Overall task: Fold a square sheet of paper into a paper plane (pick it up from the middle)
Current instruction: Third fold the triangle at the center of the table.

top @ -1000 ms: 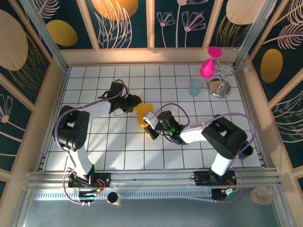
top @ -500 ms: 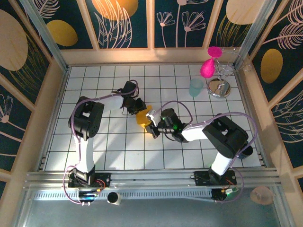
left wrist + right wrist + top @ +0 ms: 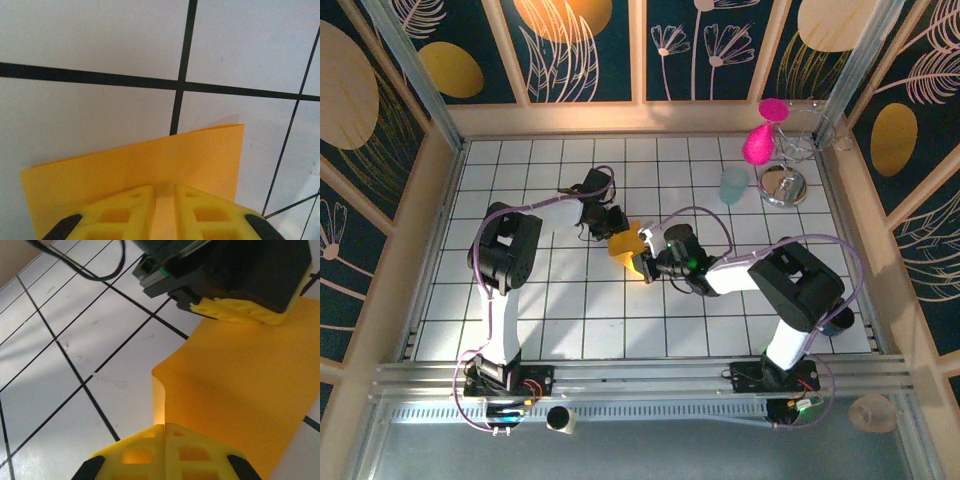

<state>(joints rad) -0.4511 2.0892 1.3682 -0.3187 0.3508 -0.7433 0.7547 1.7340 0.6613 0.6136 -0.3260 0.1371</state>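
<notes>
- The white-tiled counter (image 3: 520,300) has black grid lines. The left arm (image 3: 505,250) stands on its near-left part and bends right toward the middle.
- The left hand (image 3: 615,230) is at the far-left edge of the orange-yellow sheet of paper (image 3: 624,247). In the left wrist view, this hand (image 3: 164,195) has its yellow fingers (image 3: 120,215) drawn almost together, clamped on the sheet (image 3: 150,160), with a strip of orange in the narrow slit between them.
- The sheet is at the middle of the counter, between the two hands. In the right wrist view, it (image 3: 240,375) spans from one hand to the other, and its near-left edge curls upward.
- The right hand (image 3: 644,264) is at the sheet's near-right side. In its own view, the hand (image 3: 165,432) has its fingers (image 3: 200,455) pressed together, pinching the sheet's raised edge.
- The right arm (image 3: 790,290) reaches in from the near right.
- Far right on the counter, well apart from the sheet, are a pale teal cup (image 3: 734,185), a pink object (image 3: 757,145) and a shiny round object (image 3: 783,186).
</notes>
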